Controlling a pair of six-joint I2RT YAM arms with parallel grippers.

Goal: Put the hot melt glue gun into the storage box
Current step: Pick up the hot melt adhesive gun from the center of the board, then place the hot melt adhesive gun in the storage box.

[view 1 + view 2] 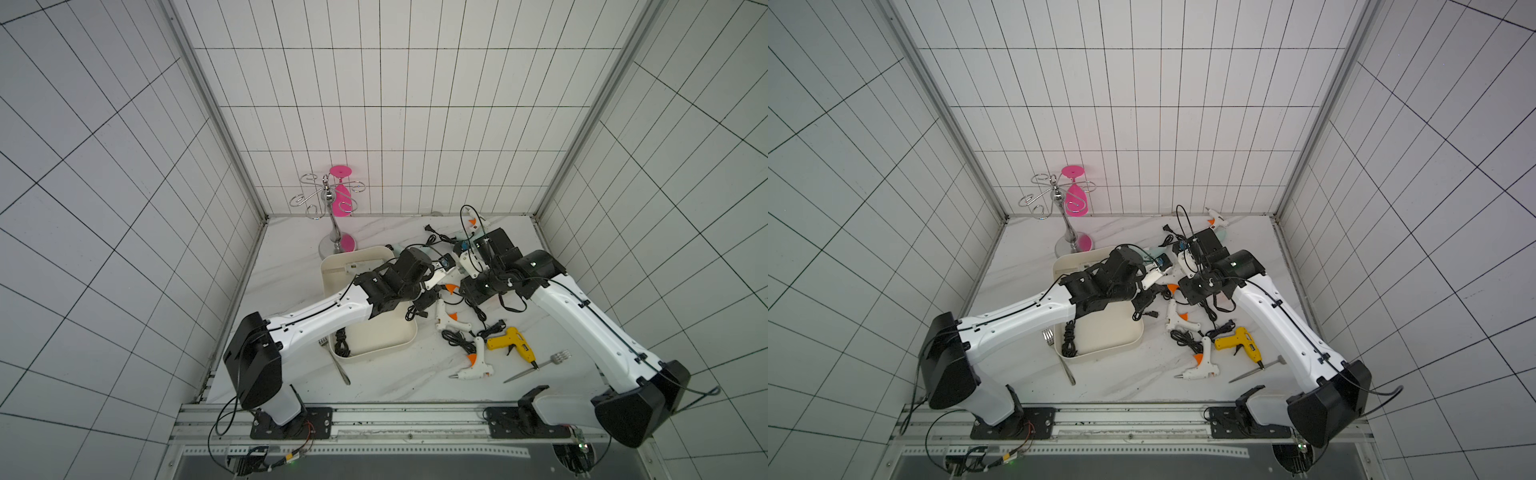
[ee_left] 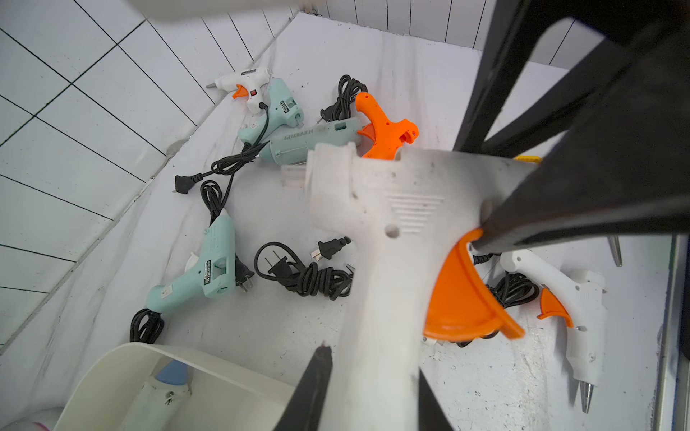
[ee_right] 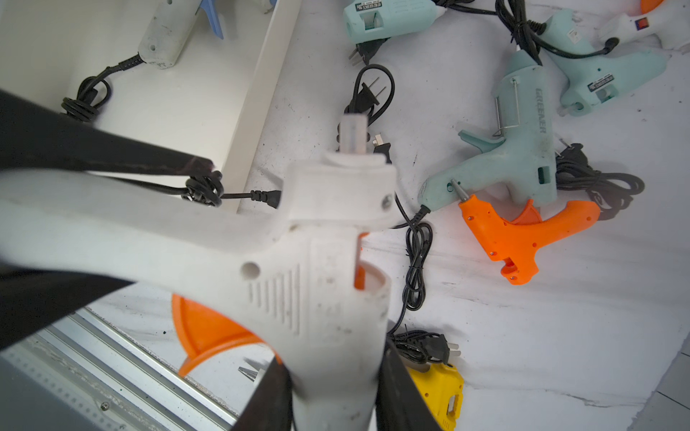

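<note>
A white hot melt glue gun (image 2: pixel 377 209) with an orange trigger hangs above the table, just beyond the long wall of the cream storage box (image 1: pixel 374 353). My left gripper (image 2: pixel 373 362) is shut on its handle. My right gripper (image 3: pixel 332 354) is opening around its barrel, one finger on each side. In both top views the two grippers meet at the gun (image 1: pixel 440 277) (image 1: pixel 1156 277). The gun's black cord (image 3: pixel 203 190) trails over the box wall (image 3: pixel 254 93). Inside the box lie a white gun with a blue trigger (image 3: pixel 168 33) and a coiled cord (image 1: pixel 343 343).
Right of the box lie loose guns and cords: several mint ones (image 2: pixel 209 268), an orange one (image 3: pixel 519 235), a yellow one (image 1: pixel 509 340) and white ones (image 1: pixel 473 365). A fork (image 1: pixel 340 368) lies at the box's front corner. A chrome rack with a pink glass (image 1: pixel 332 208) stands at the back.
</note>
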